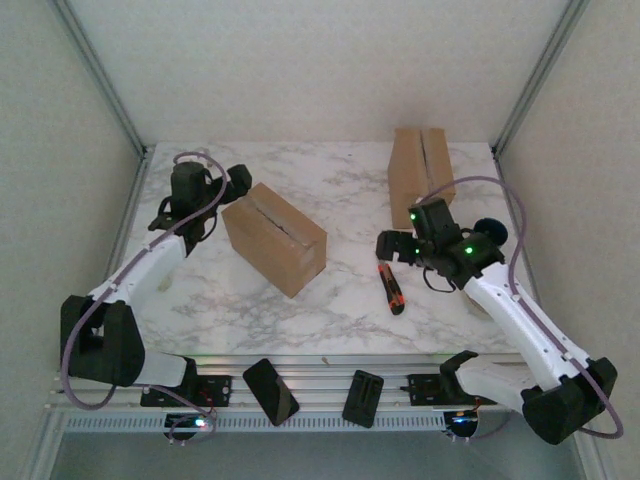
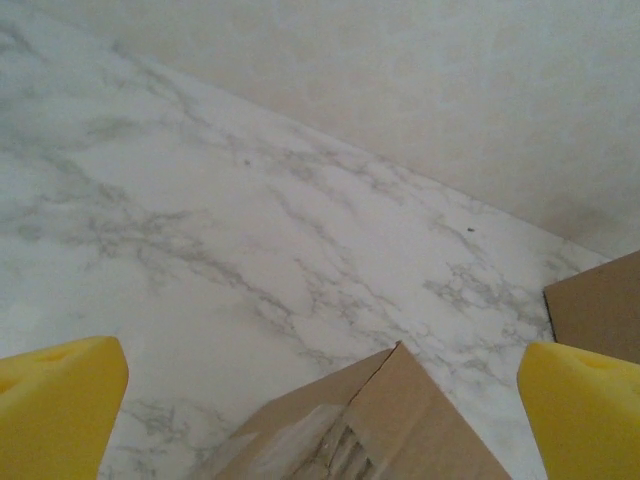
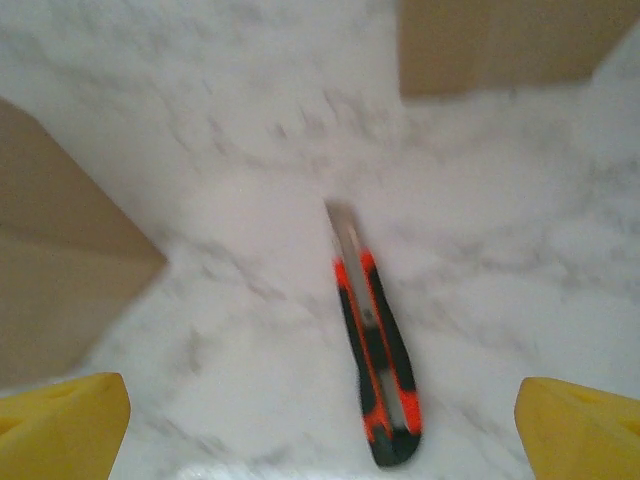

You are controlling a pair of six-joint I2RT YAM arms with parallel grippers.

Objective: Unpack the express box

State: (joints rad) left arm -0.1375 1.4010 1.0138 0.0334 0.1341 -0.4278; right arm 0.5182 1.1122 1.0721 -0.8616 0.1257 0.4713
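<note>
The left arm is stretching up the left side of the marble table (image 1: 345, 195). Its left gripper (image 2: 322, 405) is gaping wide and empty over a taped corner of the cardboard box (image 1: 275, 240). The right gripper (image 3: 322, 420), equally wide and empty, is hanging above the utility knife (image 3: 375, 350), which is lying flat to the right of that box.

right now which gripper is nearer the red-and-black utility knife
Right. The right gripper hangs over the red-and-black utility knife; the left gripper is beside a brown cardboard box, far off.
</note>
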